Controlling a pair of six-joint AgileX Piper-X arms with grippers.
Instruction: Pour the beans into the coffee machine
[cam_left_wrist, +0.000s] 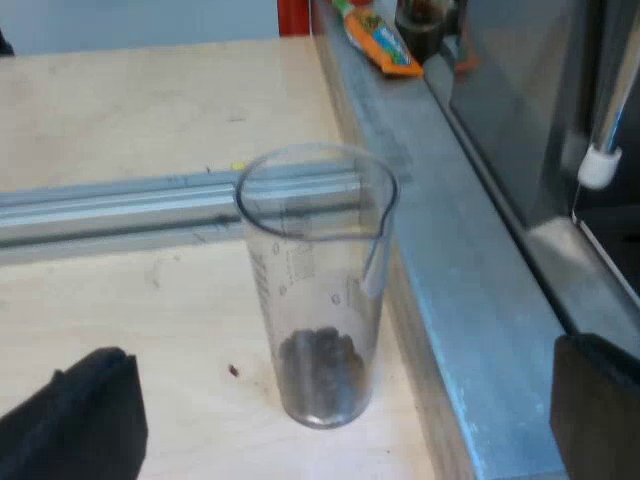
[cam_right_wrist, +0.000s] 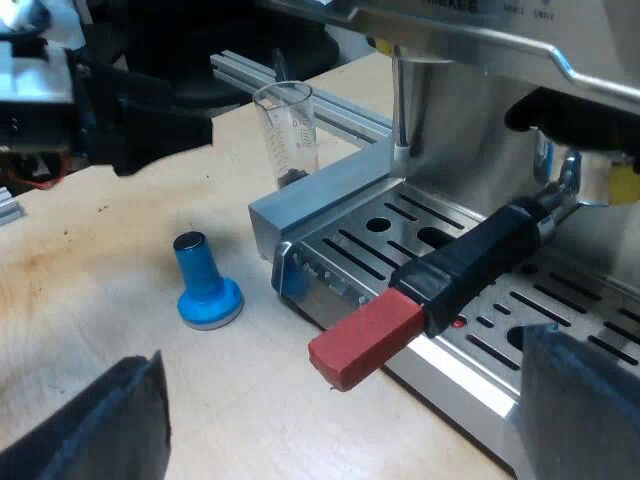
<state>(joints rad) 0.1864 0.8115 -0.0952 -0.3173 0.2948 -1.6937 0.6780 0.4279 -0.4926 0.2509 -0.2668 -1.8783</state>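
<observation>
Clear measuring glass (cam_left_wrist: 315, 290): upright on the pale wood table (cam_left_wrist: 130, 110), close beside the grey metal base edge of the espresso machine (cam_right_wrist: 480, 40) and near that base's corner. Pouring lip is on the machine's side, and there is a printed scale on the wall.
Beans (cam_left_wrist: 320, 362): small dark heap at the bottom of the glass, the wall above it see-through.
Left gripper (cam_left_wrist: 340, 410): low over the table, jaws wide apart. The glass stands between and a little beyond the black fingers (cam_left_wrist: 80, 420), and neither finger touches it.
Right gripper (cam_right_wrist: 340, 400): jaws wide apart, over the table at the machine's front, facing the drip tray (cam_right_wrist: 380, 235).
Holder: locked into the machine's front. Black handle (cam_right_wrist: 480, 255) slants out over the drip tray, and the red end (cam_right_wrist: 365, 335) reaches the tray's front edge.
Blue tamper (cam_right_wrist: 208, 285): standing on its base on the table, near the tray's corner, apart from the glass.
Aluminium rail (cam_left_wrist: 120, 205): lies across the table just behind the glass and runs up to the machine's base.
Steam wand (cam_left_wrist: 600, 130): hangs over the tray, white tip at its end.
Orange packet (cam_left_wrist: 385, 40): lies on the base edge, well beyond the glass.
</observation>
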